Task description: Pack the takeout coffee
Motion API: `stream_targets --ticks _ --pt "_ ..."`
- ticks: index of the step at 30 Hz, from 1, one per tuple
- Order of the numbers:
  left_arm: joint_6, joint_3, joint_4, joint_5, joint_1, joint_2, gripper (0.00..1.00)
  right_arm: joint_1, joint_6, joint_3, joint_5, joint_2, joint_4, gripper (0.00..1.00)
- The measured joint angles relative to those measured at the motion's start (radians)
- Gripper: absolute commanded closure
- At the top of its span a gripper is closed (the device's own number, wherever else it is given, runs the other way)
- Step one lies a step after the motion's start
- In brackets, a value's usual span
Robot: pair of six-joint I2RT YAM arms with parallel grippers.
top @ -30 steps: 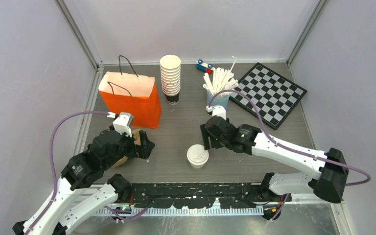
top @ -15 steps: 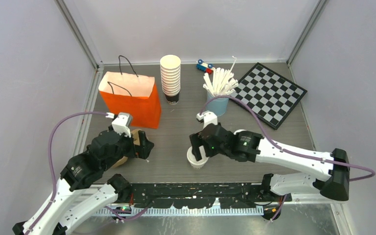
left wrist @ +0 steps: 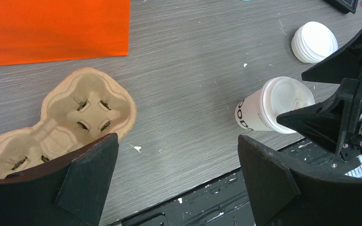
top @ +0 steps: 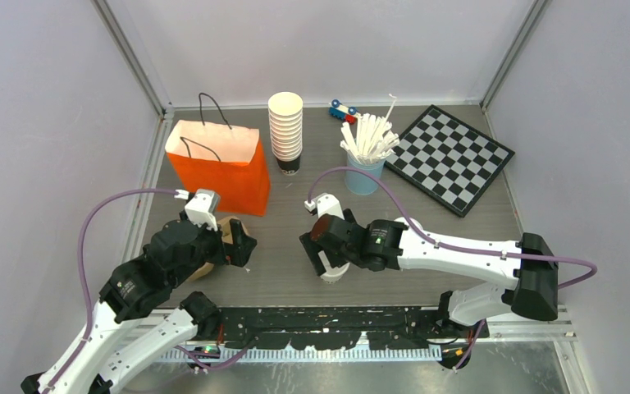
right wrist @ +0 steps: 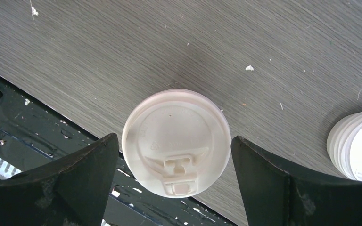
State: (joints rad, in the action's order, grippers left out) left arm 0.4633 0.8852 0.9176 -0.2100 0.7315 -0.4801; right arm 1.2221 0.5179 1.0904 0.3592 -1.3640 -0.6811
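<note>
The right arm has swung toward 9 o'clock over the last second, and the right gripper [top: 326, 256] now hangs over the takeout coffee cup [right wrist: 176, 141].

On the left, the left gripper [top: 239, 245] hovers with its jaws released wide, gripping nothing. A cardboard cup carrier [left wrist: 85, 108] lies beneath it, and an orange paper bag [top: 221, 164] stands at its 12 o'clock.

At the table's 6 o'clock edge the lidded cup stands upright between the right gripper's spread fingers [right wrist: 89, 165]. Both fingers are just beside its rim, and the cup is not clamped. In the right wrist view a stack of white lids [right wrist: 358, 146] lies at the cup's 3 o'clock.
</note>
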Motion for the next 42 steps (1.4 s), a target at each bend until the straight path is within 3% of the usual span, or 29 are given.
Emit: stream_targets --ticks 11,23,30,42 --pt "0.0 -0.002 0.0 0.0 0.0 0.0 0.0 0.0 -0.001 0.0 0.002 -0.006 0.001 0.07" --pt "0.0 -0.002 0.0 -0.001 0.0 0.0 0.0 0.0 0.008 -0.013 0.004 -0.017 0.003 0.19" --pt "0.0 -0.002 0.0 -0.006 0.0 0.0 0.0 -0.021 0.015 -0.032 0.027 0.005 0.005 0.19" --pt "0.0 -0.006 0.0 -0.007 0.0 0.0 0.0 -0.481 -0.044 -0.124 0.006 0.144 0.045 0.19"
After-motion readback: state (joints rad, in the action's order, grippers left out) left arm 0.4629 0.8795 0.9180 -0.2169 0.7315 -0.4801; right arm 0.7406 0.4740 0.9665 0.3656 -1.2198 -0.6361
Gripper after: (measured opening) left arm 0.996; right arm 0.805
